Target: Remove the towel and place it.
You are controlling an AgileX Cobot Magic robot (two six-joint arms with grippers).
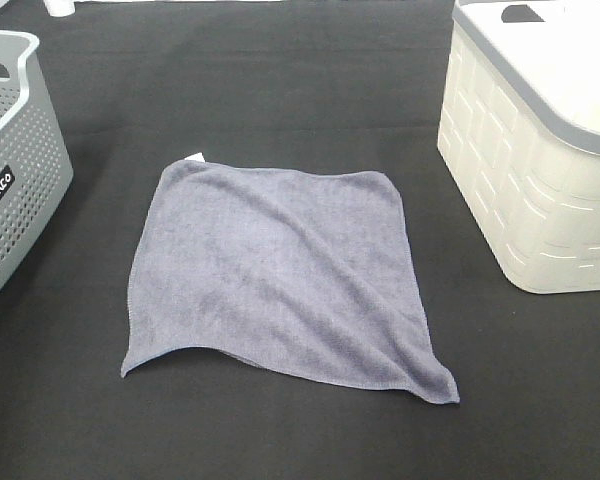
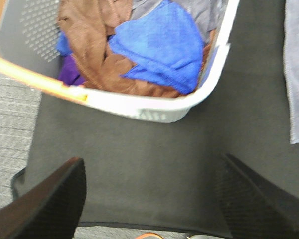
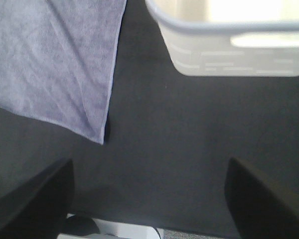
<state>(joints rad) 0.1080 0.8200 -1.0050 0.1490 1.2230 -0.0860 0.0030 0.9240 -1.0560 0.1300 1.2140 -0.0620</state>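
Observation:
The grey-lavender towel (image 1: 275,280) lies spread flat on the black table covering in the middle of the exterior high view, with a small white tag (image 1: 195,156) at its far left corner. Its edge shows in the left wrist view (image 2: 296,69) and a corner of it in the right wrist view (image 3: 55,59). No gripper shows in the exterior view. My left gripper (image 2: 152,199) is open and empty over bare black cloth. My right gripper (image 3: 149,199) is open and empty, near the towel's corner but apart from it.
A grey perforated basket (image 1: 15,150) stands at the left edge; in the left wrist view the basket (image 2: 154,107) holds brown, blue and purple cloths. A cream basket (image 1: 530,150) with a grey rim stands at the right, also in the right wrist view (image 3: 229,50).

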